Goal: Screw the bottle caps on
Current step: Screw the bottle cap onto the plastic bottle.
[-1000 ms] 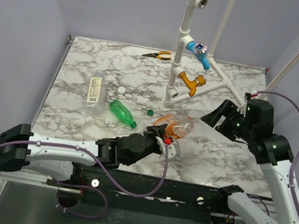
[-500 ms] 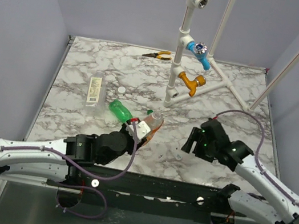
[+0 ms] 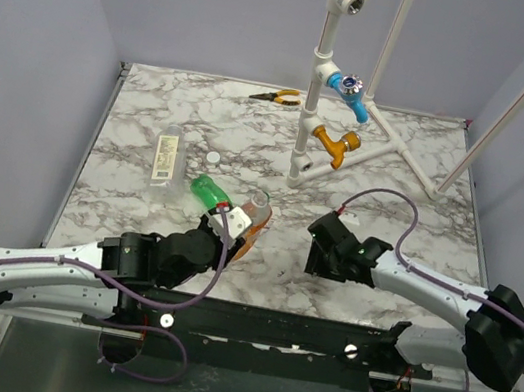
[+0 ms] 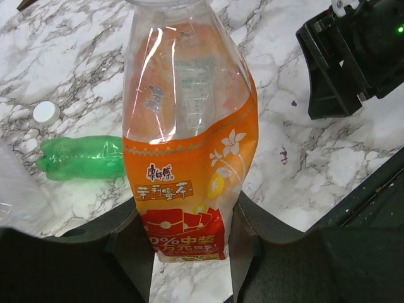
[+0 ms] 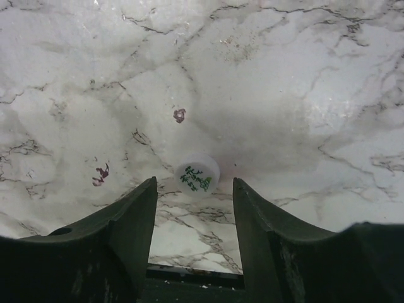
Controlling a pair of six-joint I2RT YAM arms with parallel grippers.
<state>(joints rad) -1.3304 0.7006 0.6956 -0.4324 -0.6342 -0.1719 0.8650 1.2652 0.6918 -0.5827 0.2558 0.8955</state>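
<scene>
Grips the orange bottle (image 4: 189,158) by its labelled lower end in the left gripper (image 4: 189,243), clamped tight. Straddles a white cap (image 5: 197,176) with the right gripper (image 5: 194,208), jaws parted and clear of it, cap flat on the marble table (image 5: 284,95). Beyond the held bottle, on the marble: green bottle (image 4: 82,156) on its side, second white cap (image 4: 45,112) near it.

Left gripper (image 4: 187,233) clamped tight, right gripper (image 5: 194,184) parted, low.
</scene>
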